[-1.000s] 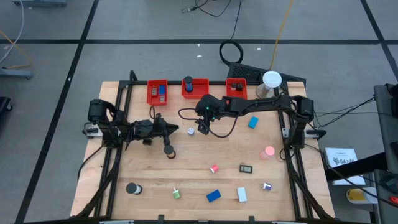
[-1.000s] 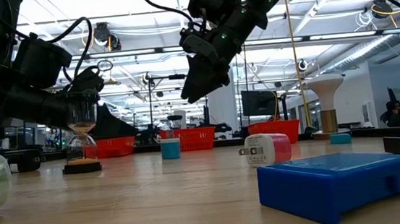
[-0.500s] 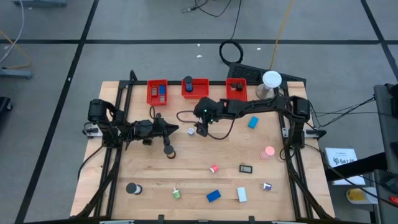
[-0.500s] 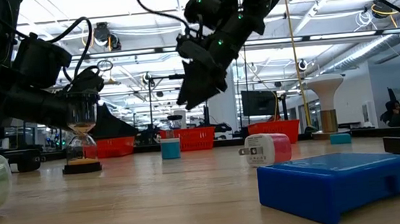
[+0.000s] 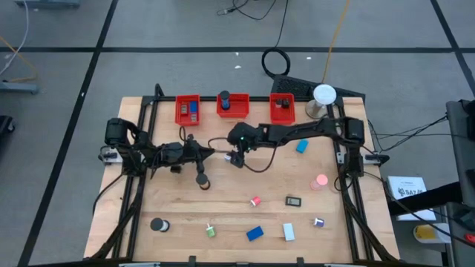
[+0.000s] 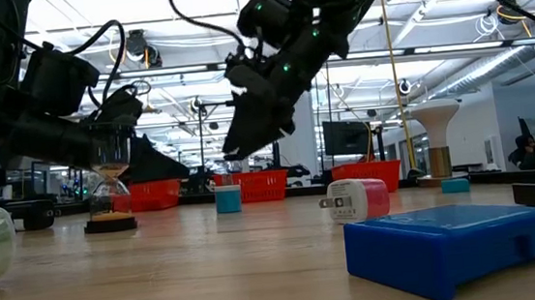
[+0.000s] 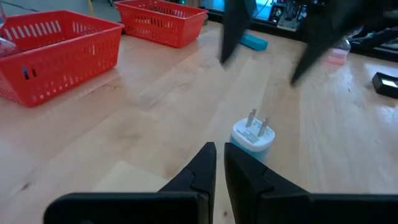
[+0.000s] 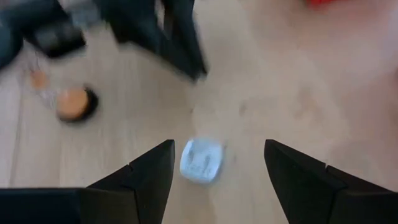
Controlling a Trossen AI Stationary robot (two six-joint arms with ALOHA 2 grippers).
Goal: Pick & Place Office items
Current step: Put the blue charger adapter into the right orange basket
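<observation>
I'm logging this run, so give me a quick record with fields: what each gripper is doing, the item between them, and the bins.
right gripper: open, above the light blue plug adapter, nothing held
left gripper: shut, empty, pointing at the adapter from beside it
adapter: lying on the table, apart from both grippers
red bins: three along the far edge
hourglass: upright near the left arm

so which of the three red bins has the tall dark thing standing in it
The middle red bin at the table's far edge: a dark upright item stands at its left end. The left bin holds only small flat pieces, and the right bin shows nothing tall.
</observation>
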